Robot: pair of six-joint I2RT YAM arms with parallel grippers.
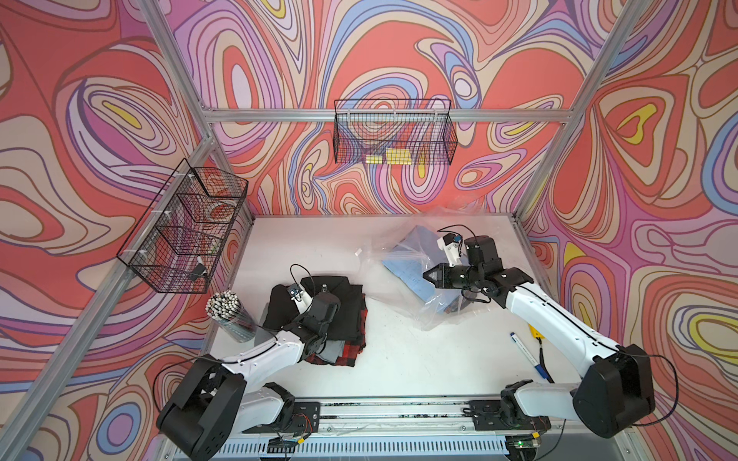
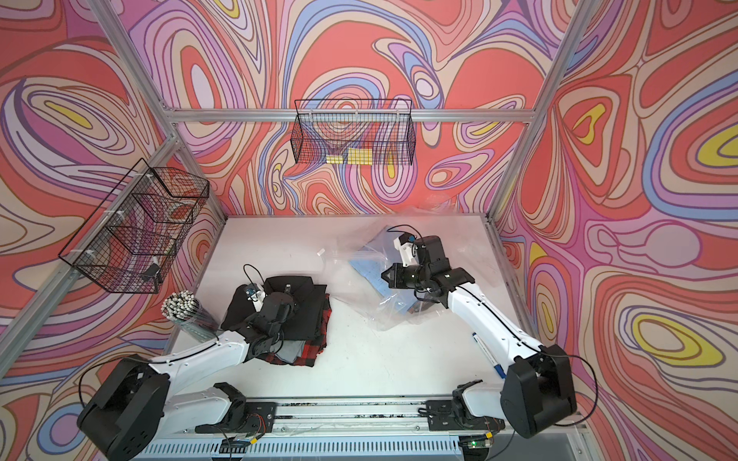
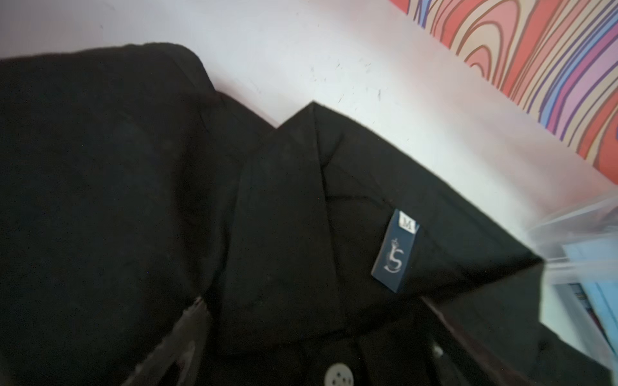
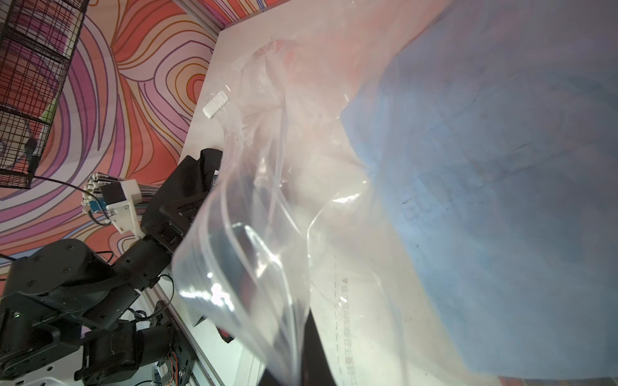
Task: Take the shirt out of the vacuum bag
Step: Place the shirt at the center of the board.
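Observation:
The vacuum bag (image 1: 435,315) (image 2: 383,315) lies crumpled at the right middle of the white table. A flat blue sheet (image 1: 407,259) (image 4: 501,167) shows through it. My right gripper (image 1: 429,275) (image 4: 294,374) is shut on a fold of the bag's clear plastic (image 4: 250,250). The black collared shirt (image 1: 343,303) (image 3: 284,217) lies outside the bag, on top of a pile of folded clothes at the left. My left gripper (image 1: 323,307) (image 3: 311,334) hangs just over its collar, jaws wide apart and holding nothing.
Red plaid clothes (image 1: 351,347) lie under the shirt. A clear cup of white-tipped sticks (image 1: 229,315) leans at the table's left edge. A marker (image 1: 527,355) lies near the right arm. A white clip (image 1: 357,252) lies by the bag. Wire baskets (image 1: 183,227) (image 1: 393,135) hang on the walls.

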